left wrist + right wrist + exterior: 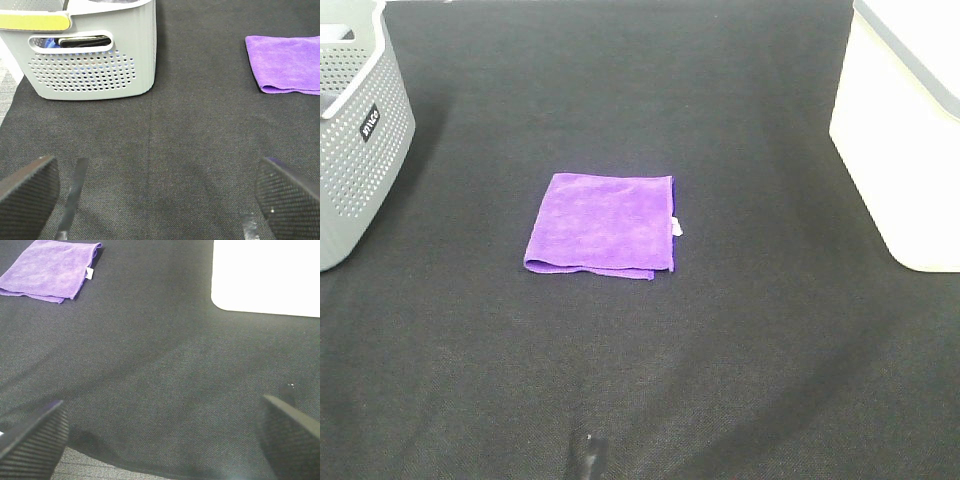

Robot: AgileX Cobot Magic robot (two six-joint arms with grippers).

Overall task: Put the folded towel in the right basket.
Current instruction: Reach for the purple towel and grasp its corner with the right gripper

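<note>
Both pairs of my jaws are spread wide and hold nothing. The folded towel (602, 224) lies flat in the middle of the table (740, 360), well apart from the grey basket (365, 140) on the left and the white basket (895, 170) on the right. Nothing of the task is done yet, so the step in hand is the reach and grasp.

I judge this a job for my right jaws, since the towel's goal is on that side and the carry would be short. The towel is thin and limp, so I should come down nearly upright over its right edge, close to the small white tag (676, 228), press one pad lightly into the table and scoop under as I close. The near edge shows its layers stacked loose. If I catch only the top one the fold will fall open, so the bite must go deep enough to take every layer.

Then lift straight up before moving sideways, because the white basket's wall looks tall and a hanging corner could snag the rim. I would release only once the whole cloth hangs over the opening. My left jaws, by the grey basket, should keep clear
</note>
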